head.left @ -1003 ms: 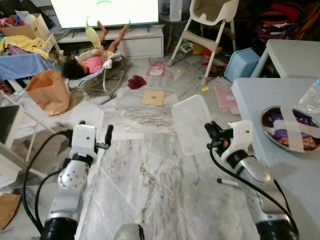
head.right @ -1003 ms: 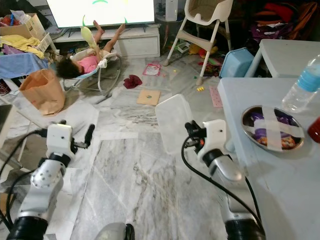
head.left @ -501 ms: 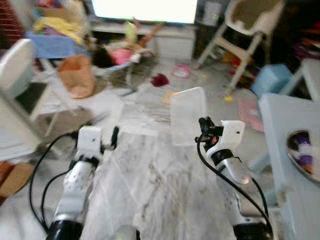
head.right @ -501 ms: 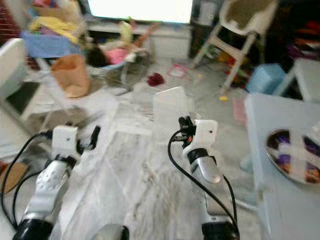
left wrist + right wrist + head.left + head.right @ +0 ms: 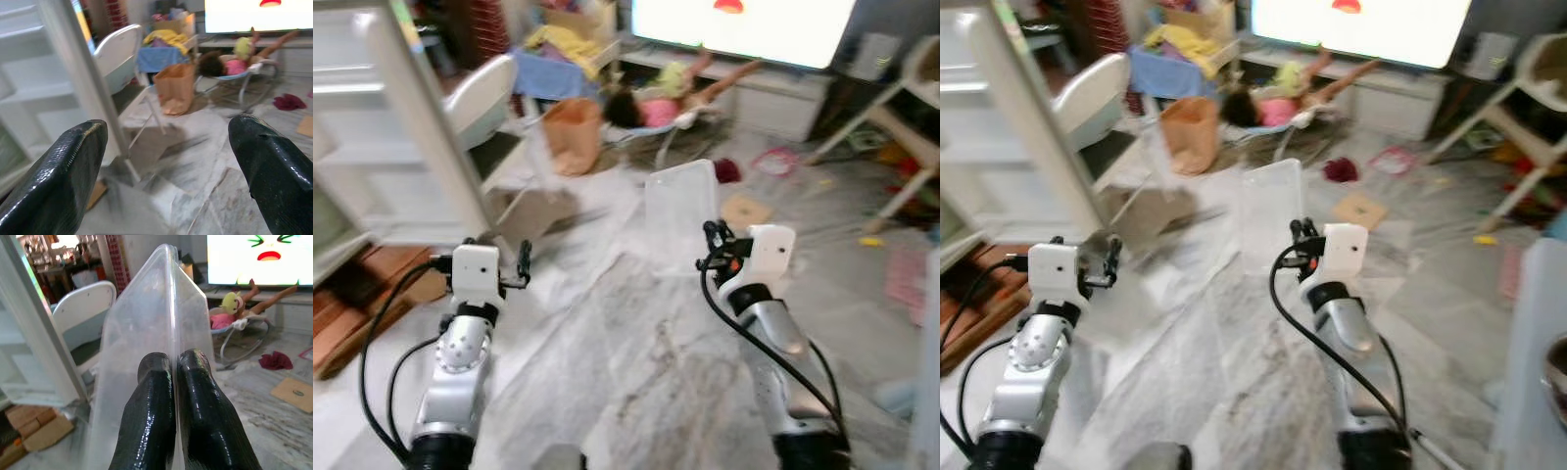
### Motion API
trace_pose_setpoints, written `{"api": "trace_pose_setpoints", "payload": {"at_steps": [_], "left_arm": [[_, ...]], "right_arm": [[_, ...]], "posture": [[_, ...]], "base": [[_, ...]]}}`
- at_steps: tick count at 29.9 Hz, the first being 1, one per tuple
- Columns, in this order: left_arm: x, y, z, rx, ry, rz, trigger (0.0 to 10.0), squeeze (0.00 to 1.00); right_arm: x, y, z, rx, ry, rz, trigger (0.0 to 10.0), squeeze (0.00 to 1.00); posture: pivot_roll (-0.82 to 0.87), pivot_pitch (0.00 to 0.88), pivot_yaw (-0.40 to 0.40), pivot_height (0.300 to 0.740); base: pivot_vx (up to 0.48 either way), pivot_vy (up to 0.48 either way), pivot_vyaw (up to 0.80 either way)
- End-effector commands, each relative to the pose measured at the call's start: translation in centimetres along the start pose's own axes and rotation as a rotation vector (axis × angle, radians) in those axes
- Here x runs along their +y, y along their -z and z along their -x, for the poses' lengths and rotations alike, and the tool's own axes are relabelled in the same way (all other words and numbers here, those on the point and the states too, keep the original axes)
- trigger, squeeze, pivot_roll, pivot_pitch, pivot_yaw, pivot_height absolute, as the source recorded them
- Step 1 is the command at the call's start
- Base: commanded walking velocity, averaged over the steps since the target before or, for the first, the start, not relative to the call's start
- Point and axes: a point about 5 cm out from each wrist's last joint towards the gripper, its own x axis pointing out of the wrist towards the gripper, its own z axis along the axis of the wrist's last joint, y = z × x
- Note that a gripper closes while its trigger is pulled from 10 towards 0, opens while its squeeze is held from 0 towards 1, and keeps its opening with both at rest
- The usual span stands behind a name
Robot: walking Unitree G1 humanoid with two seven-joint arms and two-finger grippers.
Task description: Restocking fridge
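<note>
Marble floor point(image 5: 607, 362) stretches ahead through a cluttered living room, with a lit television point(image 5: 744, 24) on the far side, a brown paper bag point(image 5: 573, 132) standing on the floor and a small person lying in a bouncer seat point(image 5: 656, 108) beside it. At the robot's left stands an open fridge door point(image 5: 421, 127) with white shelves point(image 5: 29, 93) behind it, and a pale table edge point(image 5: 1538, 333) shows at its right.

The right gripper point(image 5: 713, 238) is pinched tight on the side wall of a clear plastic container point(image 5: 680, 206), which it carries upright in front of the robot, well above the floor; in the right wrist view both fingers point(image 5: 151, 401) press against the thin sheet between them. The left gripper point(image 5: 522, 262) is held out a little lower with its fingers spread wide and nothing in them.

By the look of it, the restocking is at a carrying stage: the container is picked up and the fridge is already open and close by on the left, but nothing is placed inside yet. What remains is to close the gap to the shelves and set the container down there.
</note>
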Motion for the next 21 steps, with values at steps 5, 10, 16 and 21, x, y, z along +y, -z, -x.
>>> {"api": "trace_pose_setpoints", "payload": {"at_steps": [5, 10, 16, 21], "left_arm": [[0.22, -0.18, 0.14, 0.000, -0.015, -0.015, 10.0, 0.00], [-0.08, -0.62, 0.06, -0.025, -0.006, -0.023, 10.0, 0.00], [0.02, -0.53, 0.21, -0.011, -0.018, -0.008, 10.0, 0.00], [0.16, -0.55, 0.47, -0.019, -0.025, -0.017, 10.0, 0.00]], "right_arm": [[0.51, -0.82, -0.18, -0.019, -0.024, -0.009, 10.0, 0.00], [0.56, -1.04, -0.23, -0.019, -0.040, -0.009, 10.0, 0.00], [0.29, -1.35, -0.31, -0.021, -0.045, -0.012, 10.0, 0.00], [0.39, -1.14, -0.14, -0.014, -0.043, -0.057, 10.0, 0.00]], "posture": [[-0.01, 0.040, -0.024, 0.740], [-0.02, 0.045, -0.027, 0.740], [-0.02, 0.054, -0.029, 0.740], [-0.01, 0.064, -0.031, 0.740]], "base": [[0.000, 0.000, 0.80], [0.000, 0.000, 0.80], [0.000, 0.000, 0.80], [0.000, 0.455, 0.12]]}}
